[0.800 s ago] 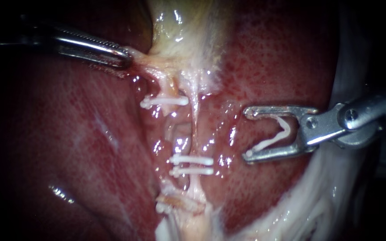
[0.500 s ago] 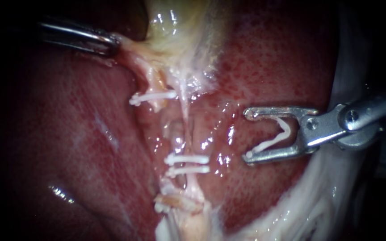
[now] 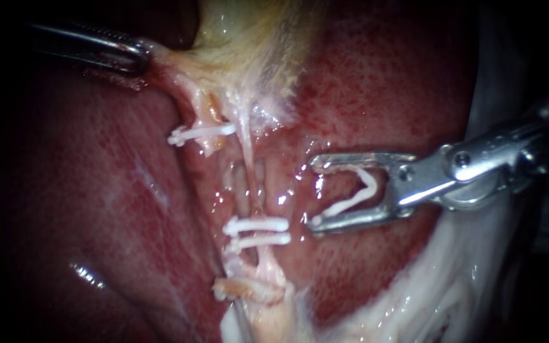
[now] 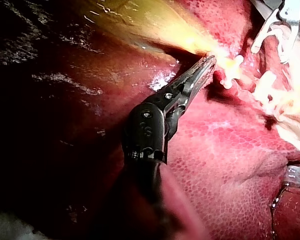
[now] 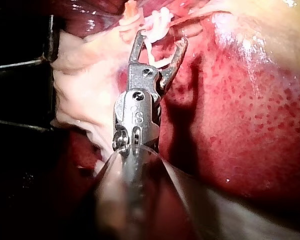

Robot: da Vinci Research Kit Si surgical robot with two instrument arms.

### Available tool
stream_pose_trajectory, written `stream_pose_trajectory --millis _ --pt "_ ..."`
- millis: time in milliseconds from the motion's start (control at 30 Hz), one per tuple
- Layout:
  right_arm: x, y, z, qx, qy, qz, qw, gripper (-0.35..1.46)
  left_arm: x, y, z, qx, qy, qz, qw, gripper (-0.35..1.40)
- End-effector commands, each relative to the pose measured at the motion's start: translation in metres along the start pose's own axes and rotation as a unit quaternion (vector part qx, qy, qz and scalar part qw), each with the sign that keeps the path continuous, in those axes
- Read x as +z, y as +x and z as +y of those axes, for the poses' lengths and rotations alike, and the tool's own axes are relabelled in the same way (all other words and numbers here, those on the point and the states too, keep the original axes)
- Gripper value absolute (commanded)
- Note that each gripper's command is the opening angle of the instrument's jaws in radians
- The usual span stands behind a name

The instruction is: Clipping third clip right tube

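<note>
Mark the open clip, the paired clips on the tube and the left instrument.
open clip (image 3: 349, 203): endoscope view, its lower leg.
paired clips (image 3: 255, 225): endoscope view, middle of the upper one.
left instrument (image 3: 133, 56): endoscope view, tip gripping pale tissue (image 3: 163, 60).

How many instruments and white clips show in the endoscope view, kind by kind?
Instruments: 2, the left instrument and the right instrument.
Closed clips: 3, the upper clip, the second clip and the third clip.
Open clip, carried in the right instrument: 1.
Total: 6.
A pale stub lower down cannot be told as a clip, so it is not counted.
</note>
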Motion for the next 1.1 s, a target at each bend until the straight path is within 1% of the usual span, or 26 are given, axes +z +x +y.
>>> stream_pose_trajectory --millis 33,200,267,333,367,433,533,567,600,667,733,800,933,1100 --pt "0.0005 0.0 0.0002 0.005 0.0 0.004 1.0 0.5 0.0 0.0 0.0 0.0 0.001 0.0 1.0 -0.35" --pt "0.0039 -0.0005 0.0016 0.027 0.008 0.008 0.9996 0.5 0.0 0.0 0.0001 0.0 0.001 0.0 1.0 -0.35" --pt "0.0052 -0.0007 0.0021 0.031 0.011 0.013 0.9994 0.5 -0.0001 0.0 0.0 0.0 0.001 0.0 1.0 -0.35" --pt "0.0063 -0.001 0.0026 0.044 0.021 0.022 0.9986 0.5 -0.0001 0.0 0.0 0.0 0.001 0.0 1.0 -0.35" --pt "0.0067 -0.0011 0.0028 0.053 0.026 0.03 0.9978 0.5 -0.0001 0.0 0.0 0.0 0.001 0.0 1.0 -0.35" --pt "0.0072 -0.0012 0.0031 0.072 0.039 0.052 0.9953 0.5 -0.0001 0.0 0.0 0.0 0.001 0.0 1.0 -0.35" --pt "0.0074 -0.0008 0.0034 0.099 0.06 0.086 0.9896 0.5 -0.0001 0.0 0.0 0.0 0.001 0.0 1.0 -0.35" --pt "0.0074 -0.0006 0.0035 0.105 0.067 0.098 0.9874 0.5 -0.0001 0.0 0.0 0.0 0.001 0.0 1.0 -0.35" --pt "0.0073 -0.0003 0.0037 0.117 0.077 0.112 0.9838 0.49 -0.0001 0.0 0.0001 0.0 0.001 0.0 1.0 -0.35" --pt "0.0069 0.0003 0.0039 0.127 0.085 0.134 0.9792 0.49 0.0 0.0 0.0001 0.0 0.001 0.0 1.0 -0.35" --pt "0.0062 0.0014 0.004 0.133 0.092 0.154 0.9748 0.49 0.0 0.0 0.0 0.0 0.001 0.0 1.0 -0.35" --pt "0.0056 0.0021 0.004 0.135 0.094 0.159 0.9734 0.49 0.0 0.0 0.0 0.0 0.001 0.0 1.0 -0.35" --pt "0.0047 0.0031 0.0036 0.141 0.097 0.16 0.9723 0.47 -0.0001 0.0 0.0 0.0 0.001 0.0 1.0 -0.35" --pt "0.0045 0.003 0.0035 0.149 0.099 0.159 0.9709 0.42 -0.0001 0.0 0.0 0.0 0.001 0.0 1.0 -0.35"
